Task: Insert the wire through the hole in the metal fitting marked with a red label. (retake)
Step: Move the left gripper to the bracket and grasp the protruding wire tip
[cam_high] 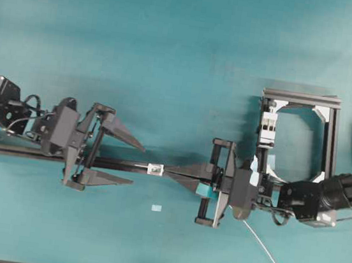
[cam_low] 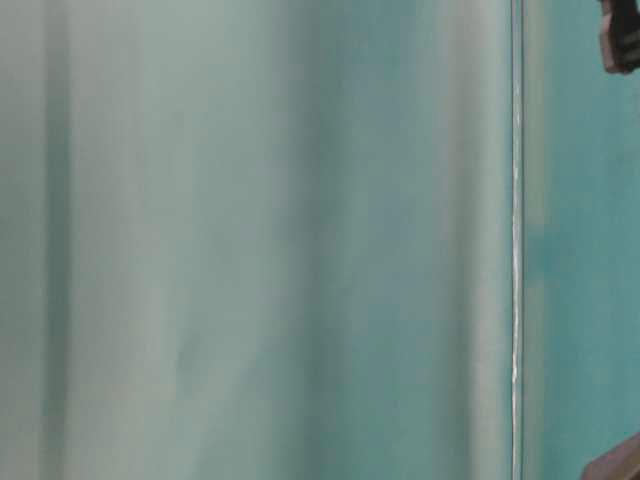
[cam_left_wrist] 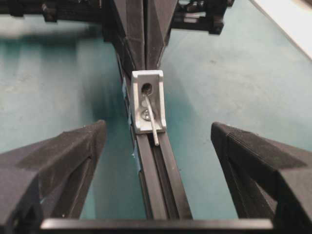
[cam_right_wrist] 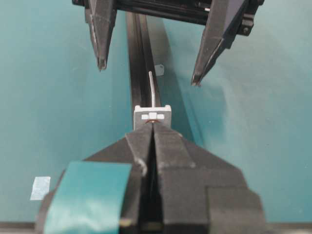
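Teal table (cam_high: 172,54) overhead: metal fitting (cam_high: 156,168) sits on a black rail (cam_high: 120,163) at centre; left gripper (cam_high: 132,163) fingers spread at 9 o'clock.

Left wrist: wire (cam_left_wrist: 151,122) pokes through the hole (cam_left_wrist: 146,88).

Right wrist: right gripper (cam_right_wrist: 153,127) fingers pressed together behind the fitting; whether they pinch the wire is hidden.

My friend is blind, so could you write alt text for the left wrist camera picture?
A thin silver-grey wire pokes out through the dark round hole of a small silver metal bracket on a black rail. The open left gripper flanks it.
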